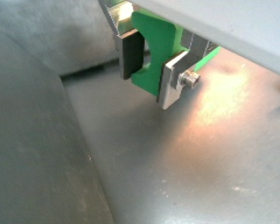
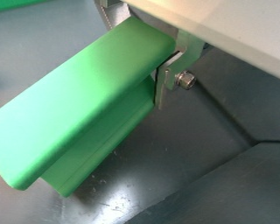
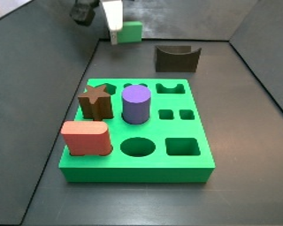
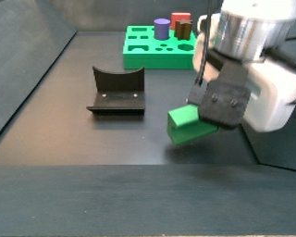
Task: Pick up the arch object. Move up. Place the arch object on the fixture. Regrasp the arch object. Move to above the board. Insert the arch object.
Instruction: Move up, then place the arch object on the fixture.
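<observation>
Gripper (image 4: 203,109) points down, raised above dark floor, fingers (image 1: 130,54) clamped on arch object (image 4: 188,124). Arch object airborne, right of fixture (image 4: 116,91), well apart from board (image 3: 144,132).

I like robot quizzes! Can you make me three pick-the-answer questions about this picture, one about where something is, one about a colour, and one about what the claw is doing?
1. Where is the fixture?
A. on the floor past the board's end
B. on top of the board
C. in the gripper

2. What colour is the cylinder standing in the board?
A. yellow
B. purple
C. white

3. What is the gripper doing?
A. lying open on the floor
B. holding the brown star
C. holding the arch object off the floor

Answers:
1 A: it sits alone on the dark floor, apart from the board.
2 B: a side view shows it purple.
3 C: both wrist views show the fingers clamped on the green piece.
</observation>
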